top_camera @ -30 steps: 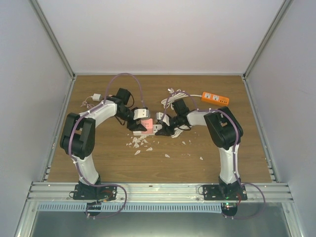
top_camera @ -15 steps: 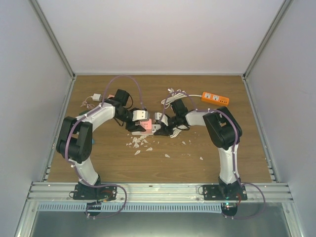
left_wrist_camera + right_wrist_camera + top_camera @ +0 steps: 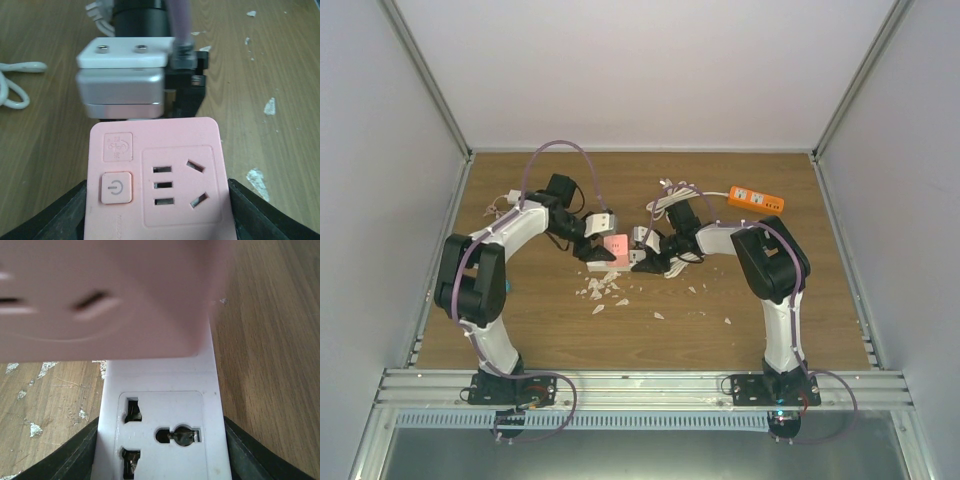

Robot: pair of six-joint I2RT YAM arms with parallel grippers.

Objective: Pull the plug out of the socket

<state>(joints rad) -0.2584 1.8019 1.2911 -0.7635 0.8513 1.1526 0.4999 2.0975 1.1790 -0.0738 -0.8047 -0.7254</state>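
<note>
The plug is a pink block (image 3: 160, 180) with a power button and its own outlet holes. My left gripper (image 3: 159, 217) is shut on it, a black finger (image 3: 60, 220) against each side. The socket is a white strip (image 3: 162, 435), and my right gripper (image 3: 162, 460) is shut on its sides. In the right wrist view the pink plug (image 3: 100, 295) hangs blurred over the strip's far end; I cannot tell whether its pins are still in. From above, the plug (image 3: 616, 246) and the socket (image 3: 636, 259) meet mid-table between my left gripper (image 3: 601, 243) and my right gripper (image 3: 647, 252).
An orange power strip (image 3: 756, 199) lies at the back right beside a bundle of white cable (image 3: 670, 196). A small white charger (image 3: 513, 197) sits at the back left. White chips (image 3: 605, 290) litter the wood just in front of the grippers. Grey walls enclose the table.
The left arm has raised its gripper a little, and the pink plug has shifted slightly toward the far side. The right arm has stayed nearly still.
</note>
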